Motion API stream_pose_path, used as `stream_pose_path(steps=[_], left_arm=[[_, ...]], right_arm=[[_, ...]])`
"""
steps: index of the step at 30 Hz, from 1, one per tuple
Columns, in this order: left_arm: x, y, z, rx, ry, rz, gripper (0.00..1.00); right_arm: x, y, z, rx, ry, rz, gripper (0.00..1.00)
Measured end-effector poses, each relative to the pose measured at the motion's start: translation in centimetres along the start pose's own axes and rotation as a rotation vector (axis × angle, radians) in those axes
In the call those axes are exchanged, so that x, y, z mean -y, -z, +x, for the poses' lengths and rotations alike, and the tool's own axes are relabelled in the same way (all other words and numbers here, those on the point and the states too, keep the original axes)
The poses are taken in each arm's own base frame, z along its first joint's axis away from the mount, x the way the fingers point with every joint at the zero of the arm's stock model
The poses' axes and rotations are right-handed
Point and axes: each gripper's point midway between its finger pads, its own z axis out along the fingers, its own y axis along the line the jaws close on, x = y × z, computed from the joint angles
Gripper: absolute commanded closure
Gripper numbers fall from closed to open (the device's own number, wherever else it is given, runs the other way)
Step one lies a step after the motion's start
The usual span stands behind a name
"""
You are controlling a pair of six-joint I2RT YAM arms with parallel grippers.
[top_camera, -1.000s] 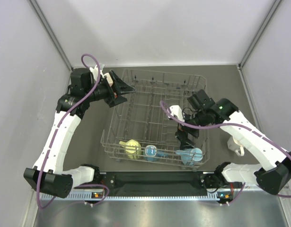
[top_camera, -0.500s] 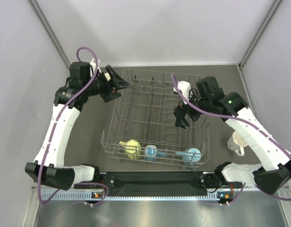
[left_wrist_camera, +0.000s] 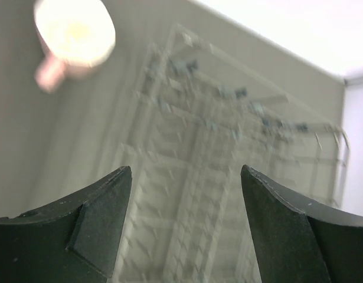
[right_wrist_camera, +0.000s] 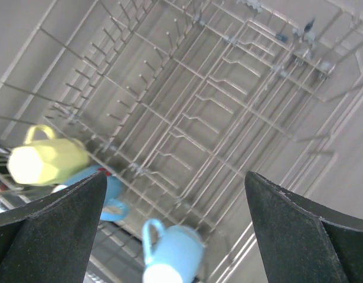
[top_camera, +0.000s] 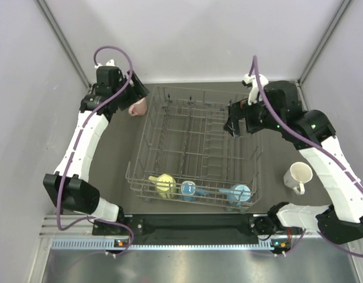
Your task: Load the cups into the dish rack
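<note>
Cups, five. Yellow mug (top_camera: 164,184), blue mug (top_camera: 188,189) and light blue mug (top_camera: 238,194) sit side by side in the near row of the dish rack (top_camera: 193,138), well apart from both grippers on their base-ward side. The light blue handle points toward the left arm. Pink mug (top_camera: 137,107) stands on the table (top_camera: 110,177) just outside the rack's far left corner, close by the left gripper (left_wrist_camera: 184,236); its pale mouth faces the blurred wrist view, up and left of the fingers. White mug (top_camera: 299,175) stands upright, mouth up, outside the rack's right wall, nearer the bases than the right gripper (right_wrist_camera: 175,236), which hangs over the rack's far right corner. Rack: grey wire, tine rows running near to far. Both grippers: jaws spread, holding nothing. Purple cables (top_camera: 119,59) loop above each wrist.
</note>
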Motion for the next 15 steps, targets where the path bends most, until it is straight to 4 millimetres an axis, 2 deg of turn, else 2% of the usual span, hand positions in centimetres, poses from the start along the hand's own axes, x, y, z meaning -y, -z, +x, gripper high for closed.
stream_pose_path(steps=[6,8,11,13,15], left_arm=[[-2.5,-4.7,-3.1,0.109,-0.03,-0.043,0.22],[-4.0,-7.3,-3.3,0.1,-0.025,-0.084,0.28],[-6.2,-11.6,-3.3,0.062,-0.019,-0.145,0.3],[-7.4,-14.5,-3.1,0.036,-0.014,-0.18,0.3],[-8.4,-16.5,-2.5,0.017,-0.01,-0.202,0.31]], right_arm=[[0.2,1.2,0.5,-0.059,-0.12,0.025,0.0],[0.7,1.2,0.4,-0.072,-0.146,0.055,0.0],[2.0,1.0,0.4,-0.107,-0.169,0.109,0.0],[2.9,0.3,0.2,-0.127,-0.182,0.142,0.0],[3.4,-0.6,0.5,-0.158,-0.189,0.159,0.0]])
